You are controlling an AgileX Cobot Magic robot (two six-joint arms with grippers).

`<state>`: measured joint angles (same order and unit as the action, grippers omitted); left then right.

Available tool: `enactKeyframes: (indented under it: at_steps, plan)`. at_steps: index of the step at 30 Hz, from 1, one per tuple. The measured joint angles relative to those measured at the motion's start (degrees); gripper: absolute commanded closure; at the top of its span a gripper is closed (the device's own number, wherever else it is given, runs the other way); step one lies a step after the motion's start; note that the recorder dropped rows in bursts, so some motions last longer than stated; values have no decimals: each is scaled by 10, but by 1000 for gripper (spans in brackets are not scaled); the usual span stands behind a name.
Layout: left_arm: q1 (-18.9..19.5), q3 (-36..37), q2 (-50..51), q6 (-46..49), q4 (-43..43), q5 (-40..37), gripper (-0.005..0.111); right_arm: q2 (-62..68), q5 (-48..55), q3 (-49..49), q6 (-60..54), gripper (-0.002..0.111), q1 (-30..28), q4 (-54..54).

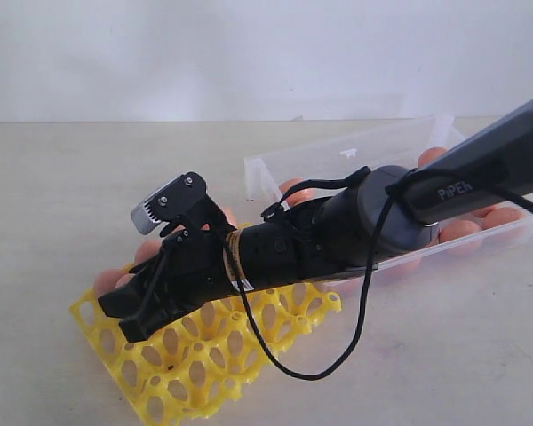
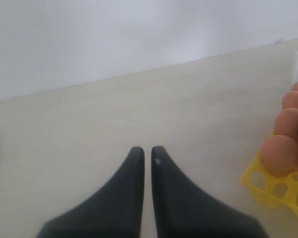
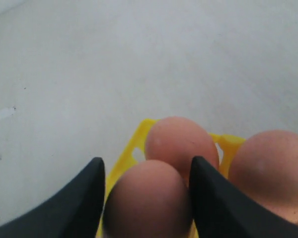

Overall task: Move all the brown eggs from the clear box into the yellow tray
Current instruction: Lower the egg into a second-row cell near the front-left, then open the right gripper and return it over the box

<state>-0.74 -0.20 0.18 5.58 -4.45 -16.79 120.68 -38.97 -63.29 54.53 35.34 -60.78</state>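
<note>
**Desk:** Where's your egg?

**Me:** One brown egg (image 3: 146,198) sits between the fingers (image 3: 84,198) of my right gripper (image 3: 146,159). Both fingers are snug against its sides, over a corner of the yellow tray (image 1: 191,373). Two more brown eggs (image 3: 181,141) fill the cups just beyond the gripper's tips.

**Desk:** How far along?

**Me:** Partway, I'd judge. A few cups by the gripper are filled and most alongside it are empty. Behind the gripper, back along my arm, the clear box (image 1: 355,151) holds several more.

**Desk:** Surfaces?

**Me:** The eggs are smooth, matte ovals. The tray is a glossy plastic lattice with pegs, the box thin, transparent and low-walled, the worktop (image 1: 71,195) pale and plain. My left gripper (image 2: 146,148) hangs well aside, fingers nearly together, holding nothing.
</note>
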Motion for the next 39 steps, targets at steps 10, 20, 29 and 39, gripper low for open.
enactKeyframes:
  at_steps: [10,20,29,39]
  plan:
    - [0,0,0,0,0,0,103,0,-4,0,0,57,0,0]
    - [0,0,0,0,0,0,103,-67,19,0,-5,57,-14,0]
    - [0,0,0,0,0,0,103,-225,578,-1,-56,57,-41,-1]
    - [0,0,0,0,0,0,103,-114,956,-169,-581,57,-202,537]
